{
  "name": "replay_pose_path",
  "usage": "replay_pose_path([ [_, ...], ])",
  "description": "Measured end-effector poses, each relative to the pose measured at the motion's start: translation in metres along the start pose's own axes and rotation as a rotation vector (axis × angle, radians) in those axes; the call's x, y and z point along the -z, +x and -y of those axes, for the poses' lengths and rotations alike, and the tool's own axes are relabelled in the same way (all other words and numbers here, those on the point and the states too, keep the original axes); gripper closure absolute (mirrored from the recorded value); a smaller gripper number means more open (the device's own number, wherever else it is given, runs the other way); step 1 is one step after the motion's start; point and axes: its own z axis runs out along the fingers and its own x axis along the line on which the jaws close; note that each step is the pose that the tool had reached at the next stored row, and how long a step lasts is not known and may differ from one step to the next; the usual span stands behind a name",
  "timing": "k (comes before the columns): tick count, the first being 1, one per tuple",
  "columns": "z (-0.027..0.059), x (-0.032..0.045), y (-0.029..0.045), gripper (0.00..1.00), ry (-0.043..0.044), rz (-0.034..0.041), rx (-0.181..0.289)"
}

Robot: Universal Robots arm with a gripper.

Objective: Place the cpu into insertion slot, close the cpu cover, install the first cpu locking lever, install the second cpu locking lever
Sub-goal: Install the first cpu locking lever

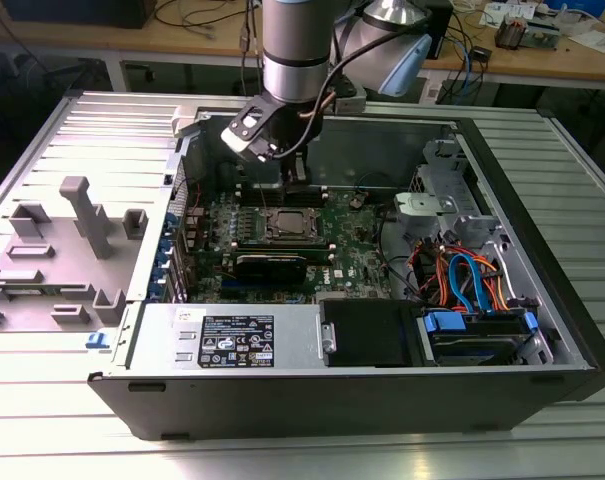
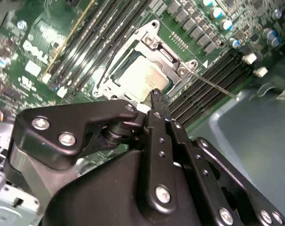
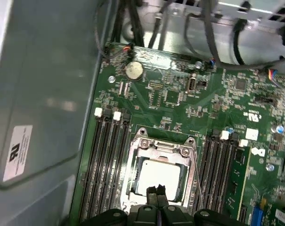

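- Inside the open computer case [image 1: 312,385] on the worktop [image 1: 42,425]: green motherboard [image 1: 360,245], lying flat.
- At the middle of the board: cpu [image 3: 159,176], silver top up, seated in the insertion slot [image 2: 125,61], with black memory slots [image 3: 107,169] on both sides.
- Over the edges of the chip: cpu cover [image 3: 154,150], lying flat, metal top showing through its window.
- From one corner of the socket: thin lever rod [image 2: 213,85], angled out across the neighbouring memory slots in the second wrist view.
- Above one edge of the cpu: hand [image 3: 155,190], fingertips pressed together, pinching nothing; contact with the chip not discernible.
- At the exterior view's left, beside the case: grey fixture blocks [image 1: 87,215].
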Motion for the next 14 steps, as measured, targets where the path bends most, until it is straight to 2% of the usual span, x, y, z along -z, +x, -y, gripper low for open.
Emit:
replay_pose_path([
  [1,0.0,0.0,0.0,0.89,-0.0001,-0.0006,0.074],
  [2,0.0,-0.0001,0.0,0.89,-0.0002,-0.0011,0.123],
  [10,0.0,-0.0001,0.0,0.89,-0.0003,-0.0026,0.277],
  [11,0.0,-0.0001,0.0,0.89,-0.0004,-0.0029,0.313],
  [14,0.0,-0.0003,0.0,0.89,-0.0005,-0.0036,0.381],
])
